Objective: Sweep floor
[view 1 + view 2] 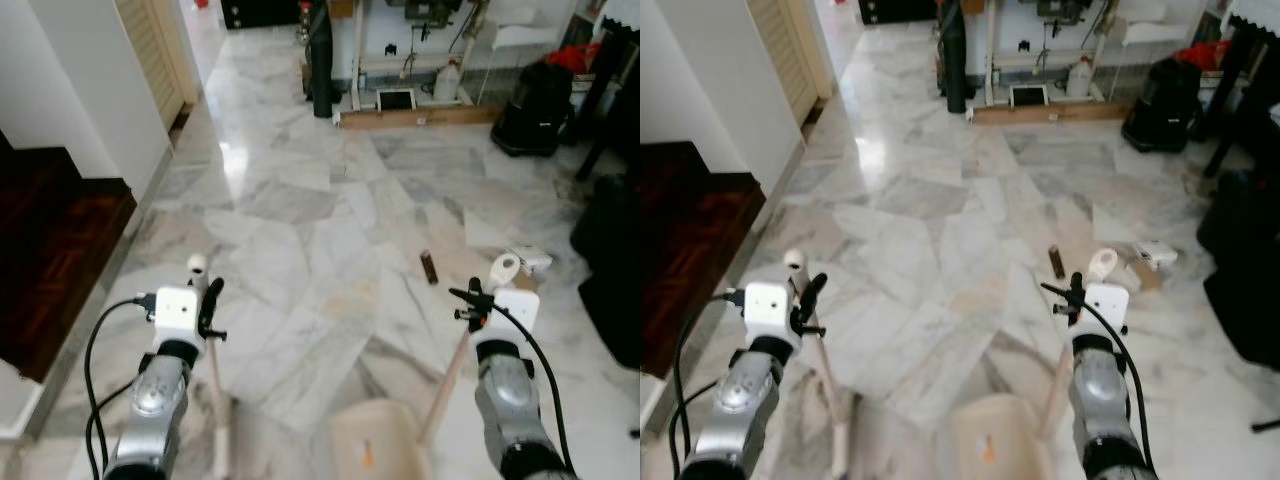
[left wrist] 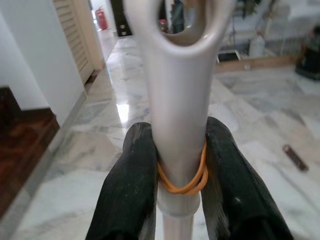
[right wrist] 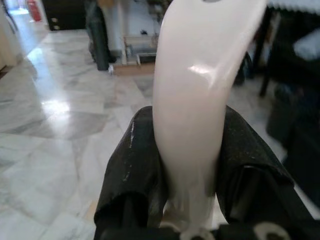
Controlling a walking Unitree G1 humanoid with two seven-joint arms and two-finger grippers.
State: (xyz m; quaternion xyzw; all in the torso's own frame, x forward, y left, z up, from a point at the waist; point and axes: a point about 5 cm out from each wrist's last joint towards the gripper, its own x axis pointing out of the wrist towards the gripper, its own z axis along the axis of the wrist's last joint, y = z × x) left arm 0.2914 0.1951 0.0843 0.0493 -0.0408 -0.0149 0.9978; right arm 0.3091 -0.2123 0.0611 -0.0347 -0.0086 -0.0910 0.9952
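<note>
marble floor [image 1: 320,230] spreads ahead of both pincers. right pincer [image 3: 187,165] clamps the dustpan handle [image 3: 200,100], pan [image 1: 375,440] cut off below; left pincer [image 2: 177,170] grips the broom handle [image 2: 175,100] (head hidden). small dark debris [image 1: 429,267] lies just ahead.

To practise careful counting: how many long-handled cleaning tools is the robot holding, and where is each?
2. The broom handle is clamped in the left gripper, on the robot's left. The dustpan handle is clamped in the right gripper, with its pan on the floor between the arms.
</note>
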